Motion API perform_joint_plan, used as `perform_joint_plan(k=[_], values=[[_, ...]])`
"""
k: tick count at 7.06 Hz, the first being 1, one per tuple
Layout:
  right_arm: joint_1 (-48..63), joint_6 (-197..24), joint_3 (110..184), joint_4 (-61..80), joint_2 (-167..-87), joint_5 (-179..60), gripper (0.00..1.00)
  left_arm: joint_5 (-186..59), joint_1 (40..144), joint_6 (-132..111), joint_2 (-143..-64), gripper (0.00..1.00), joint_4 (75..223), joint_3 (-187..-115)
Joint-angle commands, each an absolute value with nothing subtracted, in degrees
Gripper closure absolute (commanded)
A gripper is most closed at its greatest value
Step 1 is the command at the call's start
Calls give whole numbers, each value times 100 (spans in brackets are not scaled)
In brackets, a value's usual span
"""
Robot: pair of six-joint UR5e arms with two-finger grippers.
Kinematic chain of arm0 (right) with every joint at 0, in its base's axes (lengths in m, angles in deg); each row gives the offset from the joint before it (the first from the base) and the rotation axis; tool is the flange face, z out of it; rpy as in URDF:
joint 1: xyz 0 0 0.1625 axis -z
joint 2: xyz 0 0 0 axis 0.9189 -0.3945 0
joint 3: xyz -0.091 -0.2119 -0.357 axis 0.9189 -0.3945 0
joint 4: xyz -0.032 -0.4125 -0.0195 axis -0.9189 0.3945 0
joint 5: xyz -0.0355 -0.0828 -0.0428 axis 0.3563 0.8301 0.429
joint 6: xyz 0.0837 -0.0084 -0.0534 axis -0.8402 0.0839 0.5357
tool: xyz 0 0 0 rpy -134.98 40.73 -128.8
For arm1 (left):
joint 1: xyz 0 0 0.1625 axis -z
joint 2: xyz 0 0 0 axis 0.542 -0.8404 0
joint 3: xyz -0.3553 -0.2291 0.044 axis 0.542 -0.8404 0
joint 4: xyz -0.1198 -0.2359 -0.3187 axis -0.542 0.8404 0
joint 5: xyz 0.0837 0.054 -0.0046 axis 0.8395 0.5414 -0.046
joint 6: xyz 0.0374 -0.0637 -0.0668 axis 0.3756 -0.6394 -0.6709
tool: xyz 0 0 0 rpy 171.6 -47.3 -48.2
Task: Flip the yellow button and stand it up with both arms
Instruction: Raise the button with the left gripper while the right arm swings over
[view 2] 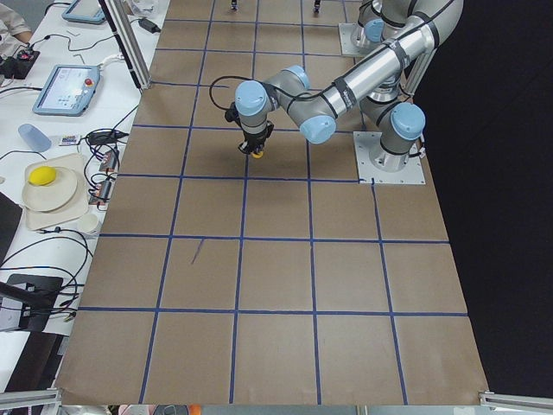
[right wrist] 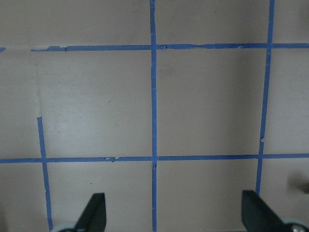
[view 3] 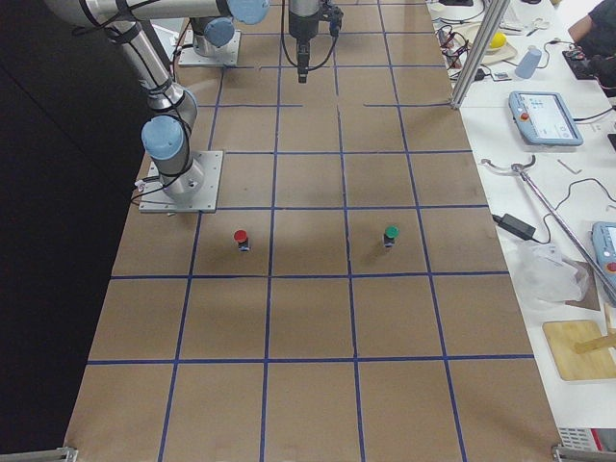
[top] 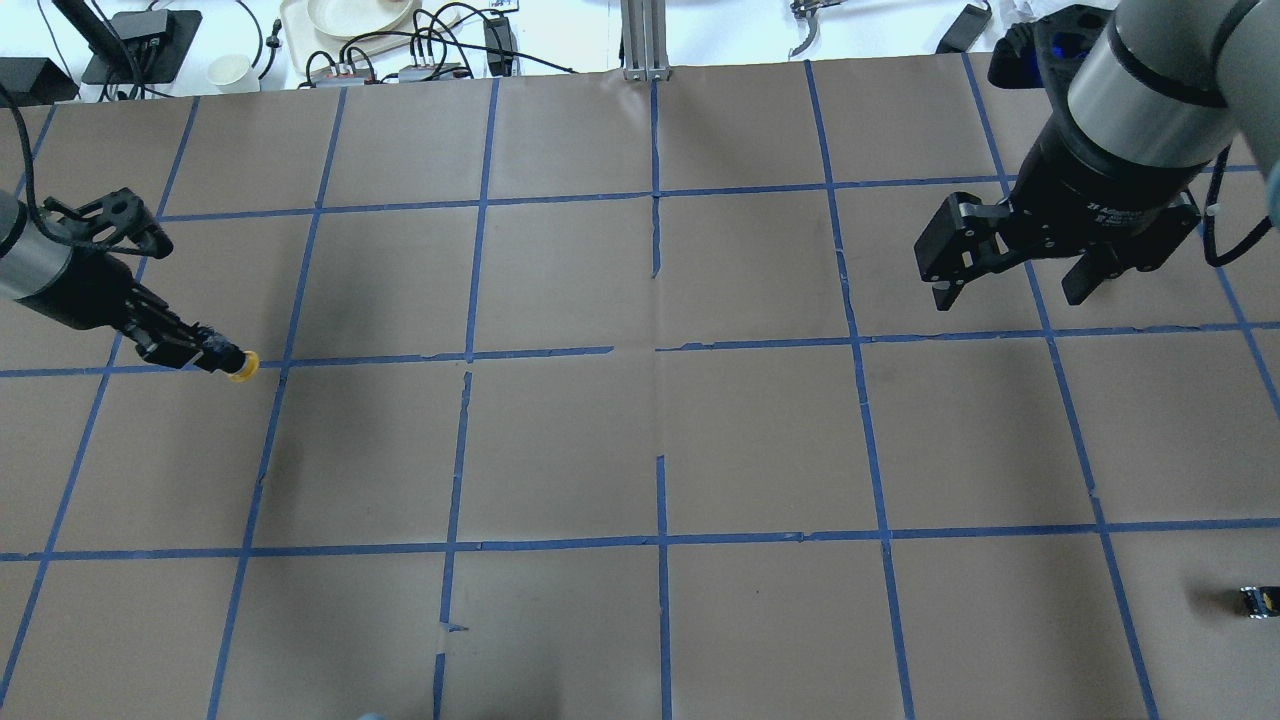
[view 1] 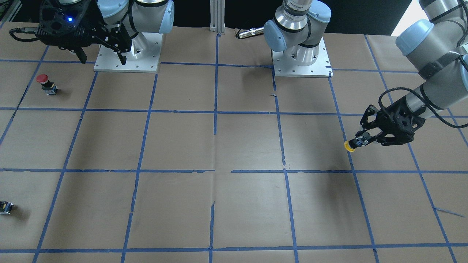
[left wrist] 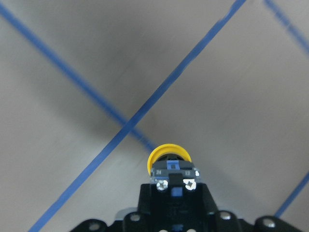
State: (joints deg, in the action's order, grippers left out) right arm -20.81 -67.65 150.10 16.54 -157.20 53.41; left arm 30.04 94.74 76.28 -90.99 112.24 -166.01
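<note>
In the front-facing view, I am gripping the small yellow mushroom-capped push-button switch (view 1: 350,145) by its black and grey body in my left jaws. Its cap is pointing away from my wrist, above the brown paper tabletop (view 1: 234,146) taped with a blue grid. My right jaws are hanging open by my base, not far from a standing red-capped push-button (view 1: 44,81), and the black and grey body of another push-button is showing at the picture's left edge. In the overhead view, my left arm (top: 50,270) is holding the switch just beside a tape crossing, well apart from my right arm (top: 1140,110), whose jaws are standing wide with nothing between. In the left side view, the yellow cap is peeking out at my near arm's tip. In the right side view, a green-capped push-button (view 3: 390,234) is standing near the red one. My left wrist camera is showing the jaws clamped on the switch's body. My right wrist camera is showing my fingertips (right wrist: 94,210) far apart.
</note>
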Motion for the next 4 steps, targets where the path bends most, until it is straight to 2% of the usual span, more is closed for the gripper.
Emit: perform_joint_plan(k=[1, 4], values=[[-1964, -6817, 14938, 1517, -15689, 4316, 0, 1072, 9986, 6491, -8654, 98, 12349, -16568], [-1235, -6957, 14912, 1167, -15698, 3583, 0, -1312, 11057, 4059, -8186, 98, 12495, -16638]])
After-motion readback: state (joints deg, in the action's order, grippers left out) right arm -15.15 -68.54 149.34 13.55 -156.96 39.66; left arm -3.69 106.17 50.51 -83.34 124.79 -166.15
